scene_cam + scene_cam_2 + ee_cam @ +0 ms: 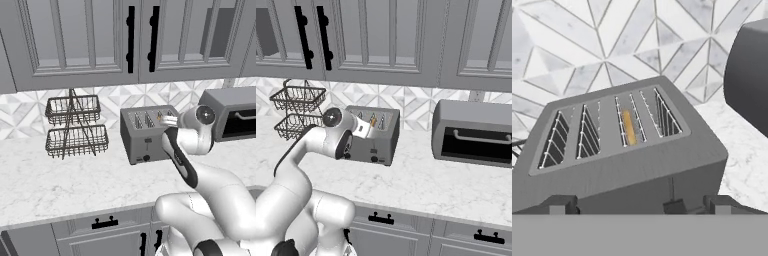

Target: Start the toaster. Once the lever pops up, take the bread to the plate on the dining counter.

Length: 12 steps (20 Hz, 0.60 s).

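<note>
Claw [639,204] hovered just above toaster [627,155] front, lever [673,206] probably right below; tips apart (bread [628,127] sat in slot).

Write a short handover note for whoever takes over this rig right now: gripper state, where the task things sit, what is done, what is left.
Gripper: fingertips up at the top front edge of the boxy grey metal four-slot toaster, apart, holding nothing.
The toaster stands on the white marble worktop, left of the wider grey oven box.
Bread: a tan slice sunk in the third slot from the left in the hand view, its top edge just showing.
Done: arm brought to the toaster front. Whether the lever is pressed cannot be told.
Left: start the toaster if not started, wait for the pop, carry the bread to the plate.
</note>
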Tool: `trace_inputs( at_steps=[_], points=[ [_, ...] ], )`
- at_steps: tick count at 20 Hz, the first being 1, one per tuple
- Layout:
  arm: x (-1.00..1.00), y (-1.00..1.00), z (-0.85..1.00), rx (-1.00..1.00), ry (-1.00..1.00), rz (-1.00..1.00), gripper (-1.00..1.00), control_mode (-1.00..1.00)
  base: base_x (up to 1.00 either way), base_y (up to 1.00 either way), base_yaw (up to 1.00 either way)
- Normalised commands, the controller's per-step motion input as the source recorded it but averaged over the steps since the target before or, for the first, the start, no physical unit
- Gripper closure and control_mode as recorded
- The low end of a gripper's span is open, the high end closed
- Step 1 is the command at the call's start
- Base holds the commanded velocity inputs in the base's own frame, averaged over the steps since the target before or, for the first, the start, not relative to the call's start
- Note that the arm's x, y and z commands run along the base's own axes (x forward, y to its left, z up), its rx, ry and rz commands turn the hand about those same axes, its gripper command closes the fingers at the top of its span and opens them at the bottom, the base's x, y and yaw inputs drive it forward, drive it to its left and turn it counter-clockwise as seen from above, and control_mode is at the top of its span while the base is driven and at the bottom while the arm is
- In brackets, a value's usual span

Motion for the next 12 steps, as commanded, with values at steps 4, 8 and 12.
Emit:
trace_inputs(
  at_steps=[4, 8, 12],
  points=[
    [0.26, 0.06, 0.0, -0.09, -0.12, 0.02, -1.0, -1.0, 0.0, 0.0, 0.0],
    [0.06, 0.0, 0.0, -0.05, -0.13, 0.06, -1.0, -1.0, 0.0, 0.0, 0.0],
    [0.0, 0.0, 0.0, 0.0, -0.07, 0.01, -1.0, -1.0, 0.0, 0.0, 0.0]
  ],
)
